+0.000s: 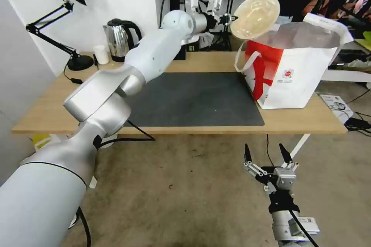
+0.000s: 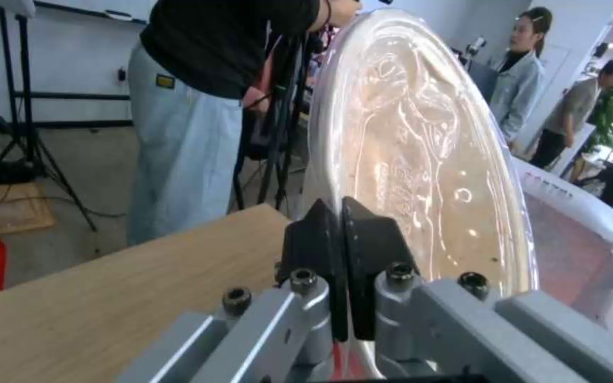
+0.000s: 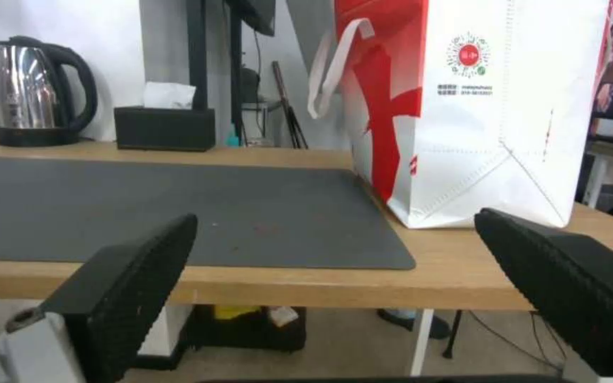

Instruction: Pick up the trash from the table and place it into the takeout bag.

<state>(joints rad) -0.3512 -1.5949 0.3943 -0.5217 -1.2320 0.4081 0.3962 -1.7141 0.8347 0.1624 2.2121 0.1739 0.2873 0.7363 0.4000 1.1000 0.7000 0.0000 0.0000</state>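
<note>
Long light-wood table point(image 1: 50, 115) bare of trash now. Left gripper point(image 1: 231, 18) clamped on rim of beige round bowl point(image 1: 256, 16), over white-and-red takeout bag point(image 1: 290, 81); likely last piece, not dropped yet. Right gripper point(image 1: 266, 158) parked low, spread wide, holding nothing.

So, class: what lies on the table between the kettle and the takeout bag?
In the right wrist view, the black tissue box stands between the kettle and the takeout bag, behind the dark mat on the table.

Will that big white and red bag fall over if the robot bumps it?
Maybe. The takeout bag stands tall on the table and looks thin and floppy, so a bump would probably dent or slide it. The left gripper holds the beige bowl above it.
</note>
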